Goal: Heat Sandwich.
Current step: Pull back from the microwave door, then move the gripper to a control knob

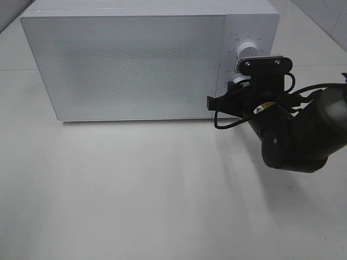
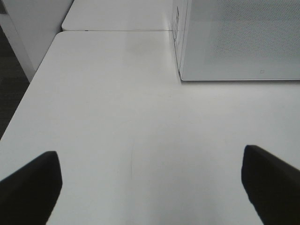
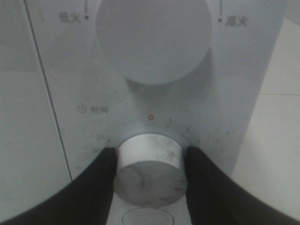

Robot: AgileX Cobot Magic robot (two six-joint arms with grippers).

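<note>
White worktop carries a closed microwave. No sandwich shows, so it is probably shut inside. Loading looks done and the timing is left. At three o'clock of the door, the right hand pinches the timer knob, wrist pointing straight in. The left hand hangs wide, holding nothing, off the microwave's seven o'clock corner.

This looks to me like a lab test bench rather than a home kitchen. The white microwave in front of my right pincer stands alone on bare white tables butted edge to edge. Dark floor shows past the table edge beside my left pincer.
</note>
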